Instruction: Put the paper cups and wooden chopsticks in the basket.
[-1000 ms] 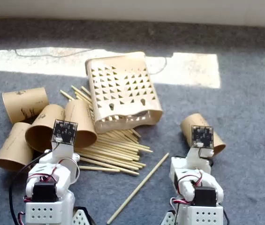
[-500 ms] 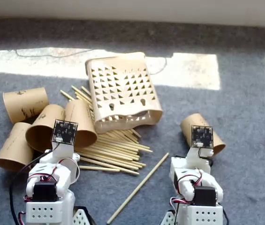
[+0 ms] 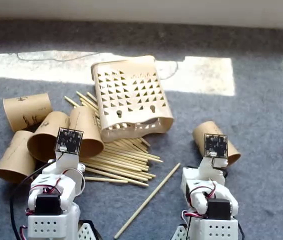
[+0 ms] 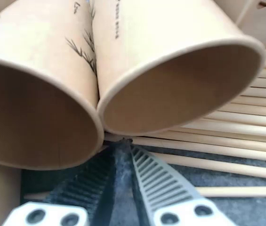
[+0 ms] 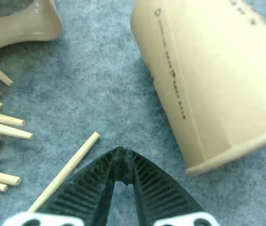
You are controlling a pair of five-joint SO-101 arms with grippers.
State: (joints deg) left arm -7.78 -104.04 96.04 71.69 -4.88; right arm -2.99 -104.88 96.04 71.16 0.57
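- Sitting low at 7 o'clock in the high view, the left arm point(image 3: 56, 195) points its hand point(image 4: 123, 145) toward 12 o'clock. Its fingers are pressed together and empty, their tips just beside the rims of two cup mouths.
- The right arm point(image 3: 209, 200) sits at 5 o'clock. Its hand point(image 5: 122, 157) is also pressed together and empty, low over the grey carpet point(image 3: 261, 125).
- Five paper cups lie on their sides: four clustered point(image 3: 48, 135) at 9 o'clock and one point(image 3: 200, 132) near the right hand at 4 o'clock.
- One basket point(image 3: 131, 97) lies tipped at 12 o'clock, its perforated face up.
- The chopsticks point(image 3: 123, 162) are heaped against the basket, too many to count. One single chopstick point(image 3: 149, 200) lies apart between the arms.
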